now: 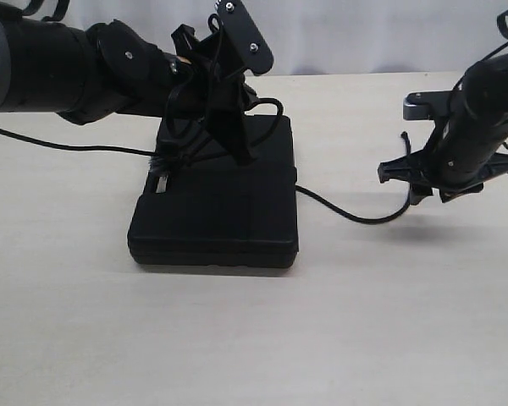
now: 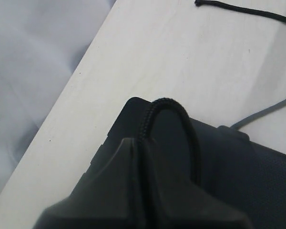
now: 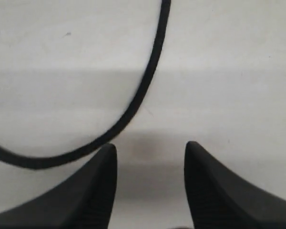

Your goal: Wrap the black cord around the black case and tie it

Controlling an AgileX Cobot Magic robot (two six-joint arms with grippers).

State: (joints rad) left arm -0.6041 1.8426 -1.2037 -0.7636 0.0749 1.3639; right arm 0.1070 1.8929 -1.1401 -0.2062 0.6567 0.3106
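Black case (image 1: 220, 220) lying flat; black cord (image 1: 360, 222) over it, slack tail curving rt.

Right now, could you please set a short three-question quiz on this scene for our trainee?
1. True or false: the right gripper is holding the black cord.
2. The left gripper is: A wide open, B shut on a bend of the cord, C shut on nothing.
3. What does the black case rest on?

Key: 1 false, its jaws stand open with the cord lying beside them; 2 B; 3 the table.
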